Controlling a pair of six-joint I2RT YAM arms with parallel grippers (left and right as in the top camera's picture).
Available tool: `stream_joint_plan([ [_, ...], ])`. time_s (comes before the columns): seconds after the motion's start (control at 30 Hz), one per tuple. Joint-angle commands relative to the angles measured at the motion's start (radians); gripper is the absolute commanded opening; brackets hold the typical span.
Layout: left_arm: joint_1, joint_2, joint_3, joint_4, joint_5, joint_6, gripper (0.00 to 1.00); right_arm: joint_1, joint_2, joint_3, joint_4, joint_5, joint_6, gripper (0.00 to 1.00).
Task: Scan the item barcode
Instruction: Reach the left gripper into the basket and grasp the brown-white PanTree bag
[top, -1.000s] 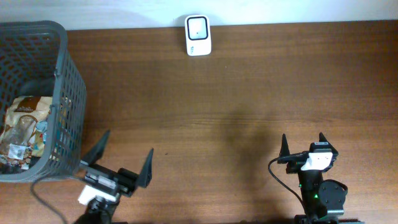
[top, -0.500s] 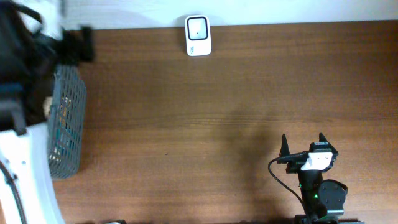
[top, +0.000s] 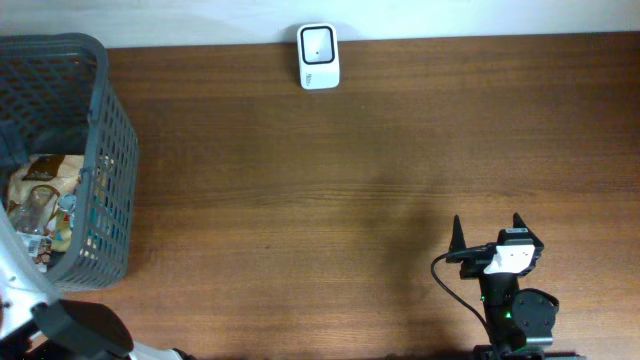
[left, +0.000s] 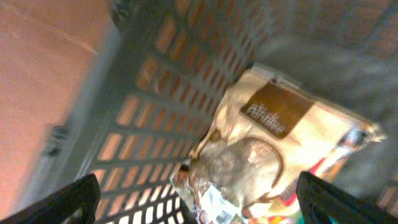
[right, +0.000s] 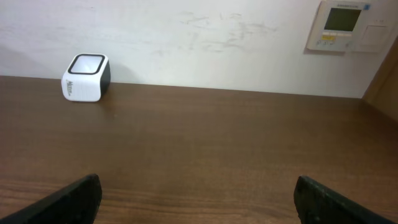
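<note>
A grey mesh basket (top: 115, 140) stands at the wooden table's (top: 350, 170) left end.

Matt wood-grain table (top: 400, 150), grey plastic lattice basket (top: 115, 150), crinkled packet (left: 273, 140), perhaps glossy film

Overhead and right-wrist views sharp and evenly lit, faint shadow on the brown wooden tabletop (top: 400, 200); left-wrist view dim, motion-blurred.
</note>
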Motion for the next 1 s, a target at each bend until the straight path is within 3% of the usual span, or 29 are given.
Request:
stream_joint_plan([
  [0.0,0.044,0.006,-0.148,0.080,-0.018,0.047,0.99,0.005,-0.008,-0.009,-0.002,0.008,-0.007,0.98],
  [0.1,0.044,0.037,-0.195,0.107,0.142,0.147,0.99,0.005,-0.008,-0.009,-0.002,0.008,-0.007,0.98],
  [0.17,0.044,0.062,-0.196,0.107,0.211,0.151,0.99,0.005,-0.008,-0.009,-0.002,0.008,-0.007,0.98],
  [0.4,0.041,0.175,-0.205,0.096,0.219,0.286,1.00,0.005,-0.008,-0.009,-0.003,0.008,-0.007,0.98],
  [0.77,0.042,0.273,-0.213,0.023,0.219,0.383,0.93,0.005,-0.008,-0.009,-0.002,0.008,-0.007,0.98],
  [0.83,0.043,0.286,-0.213,0.024,0.174,0.397,0.88,0.005,-0.008,-0.009,-0.002,0.008,-0.007,0.98],
  [0.9,0.045,0.293,-0.213,0.035,0.123,0.413,0.70,0.005,-0.008,-0.009,-0.002,0.008,-0.007,0.98],
  [0.97,0.047,0.301,-0.214,0.062,0.106,0.412,0.66,0.005,-0.008,-0.009,-0.002,0.008,-0.007,0.98],
])
